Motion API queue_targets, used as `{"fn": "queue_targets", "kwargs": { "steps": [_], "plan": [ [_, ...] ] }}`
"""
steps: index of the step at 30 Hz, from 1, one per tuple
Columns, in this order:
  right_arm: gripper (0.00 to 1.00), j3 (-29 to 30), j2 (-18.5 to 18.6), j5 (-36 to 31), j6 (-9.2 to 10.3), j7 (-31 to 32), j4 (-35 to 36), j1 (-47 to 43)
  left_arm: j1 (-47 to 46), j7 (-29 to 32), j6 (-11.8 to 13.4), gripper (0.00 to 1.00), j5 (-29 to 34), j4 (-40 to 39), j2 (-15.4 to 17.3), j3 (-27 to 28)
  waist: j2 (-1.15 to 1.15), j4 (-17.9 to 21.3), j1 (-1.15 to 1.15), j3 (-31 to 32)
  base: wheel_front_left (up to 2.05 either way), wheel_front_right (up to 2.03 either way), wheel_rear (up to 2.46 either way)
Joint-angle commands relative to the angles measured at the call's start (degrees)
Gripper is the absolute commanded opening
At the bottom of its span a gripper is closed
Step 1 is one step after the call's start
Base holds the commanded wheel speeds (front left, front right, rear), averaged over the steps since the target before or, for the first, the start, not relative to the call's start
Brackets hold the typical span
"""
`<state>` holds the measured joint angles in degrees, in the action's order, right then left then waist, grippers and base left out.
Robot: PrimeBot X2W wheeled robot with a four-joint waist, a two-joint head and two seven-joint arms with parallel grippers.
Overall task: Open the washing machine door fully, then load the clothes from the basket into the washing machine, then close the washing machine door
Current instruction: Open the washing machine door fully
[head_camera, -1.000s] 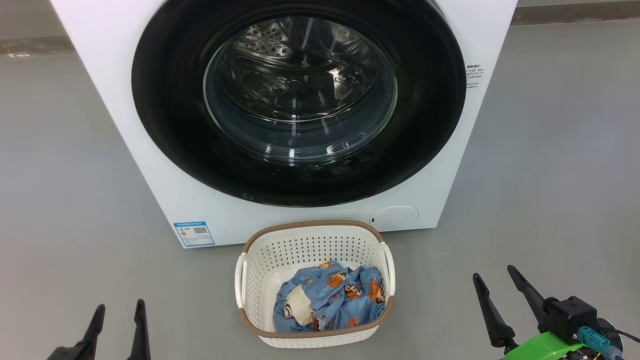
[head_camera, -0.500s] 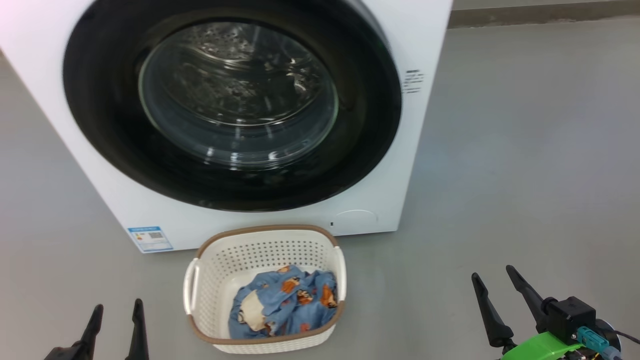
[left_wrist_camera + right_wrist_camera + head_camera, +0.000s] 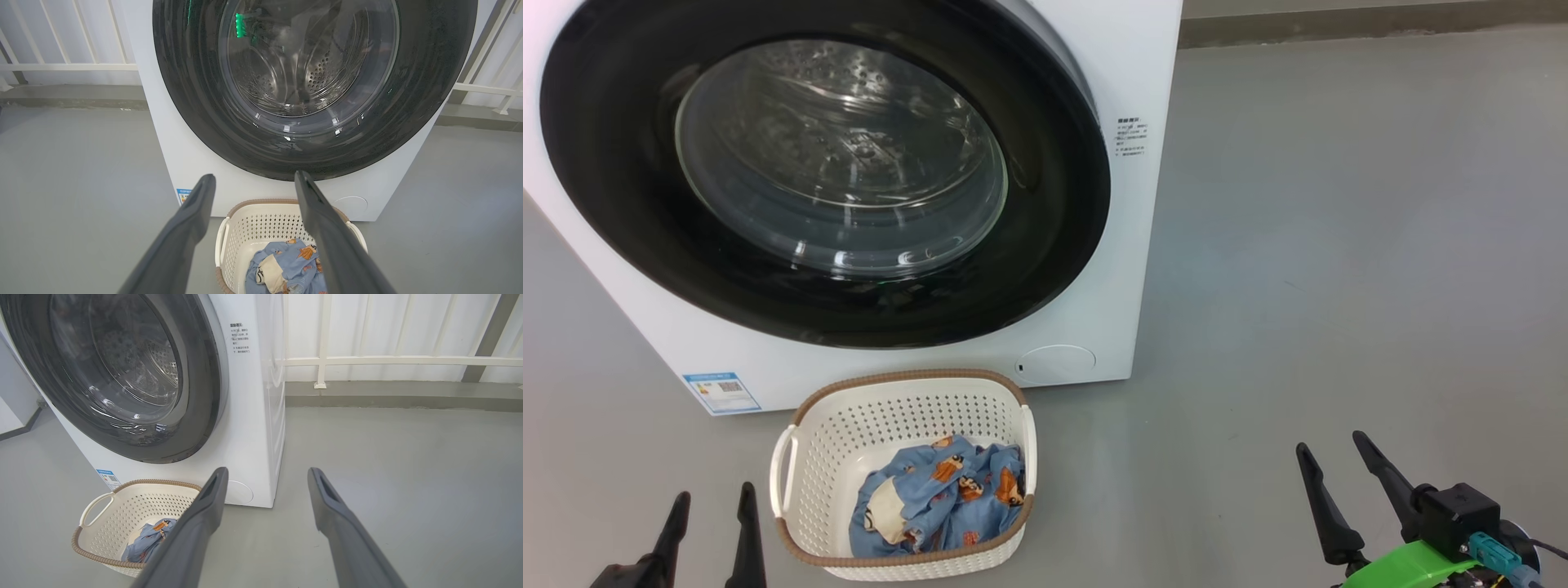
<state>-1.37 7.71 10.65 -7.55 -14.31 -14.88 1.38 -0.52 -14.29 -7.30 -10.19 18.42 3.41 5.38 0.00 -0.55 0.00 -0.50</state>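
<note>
I am holding my left jaws wide, with nothing between the two dark fingers (image 3: 672,531). In the left wrist view those fingers (image 3: 192,220) are pointing toward the washing machine (image 3: 1127,65) and framing its lower front. These jaws are hovering out in front of the machine on its blue-sticker side, apart from the basket (image 3: 898,416). My right jaws are standing just as wide and empty. Their fingers (image 3: 1327,506) are pointing up over bare floor (image 3: 1339,245), out past the machine's corner on my right. A green part (image 3: 1409,565) is showing at that wrist.

The basket is sitting on the floor just in front of the machine, below the door. It is lying between the blue sticker (image 3: 721,392) and the round white cover (image 3: 1058,363) on the machine's lower front. The clothes (image 3: 939,498) are lying bunched inside it, toward the wall farthest from the machine. Blue fabric with orange-brown figures and a cream patch is showing.

The washing machine door (image 3: 1054,188) is sitting shut, flush against the machine's front. Its glass window (image 3: 841,155) is bulging at the centre, and the perforated drum (image 3: 322,73) is showing through it. Behind the machine a white railing (image 3: 388,359) is running along the wall.
</note>
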Motion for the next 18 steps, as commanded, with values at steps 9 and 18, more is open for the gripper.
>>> {"fn": "queue_targets", "kwargs": {
  "steps": [9,18],
  "plan": [
    [1.00,-1.4,0.5,-0.4,0.06,-0.7,1.7,1.6,-1.4,-0.7,-0.2,1.00,0.0,-1.4,1.0,1.7,0.00,-0.3,0.00,-0.1,0.00,0.00,0.00],
    [0.00,-2.1,0.7,0.9,0.06,-0.7,1.5,1.7,-1.4,-0.7,-0.2,1.00,-0.1,-1.3,0.9,1.6,0.00,-0.5,0.00,-0.2,0.00,0.00,0.00]
  ]
}}
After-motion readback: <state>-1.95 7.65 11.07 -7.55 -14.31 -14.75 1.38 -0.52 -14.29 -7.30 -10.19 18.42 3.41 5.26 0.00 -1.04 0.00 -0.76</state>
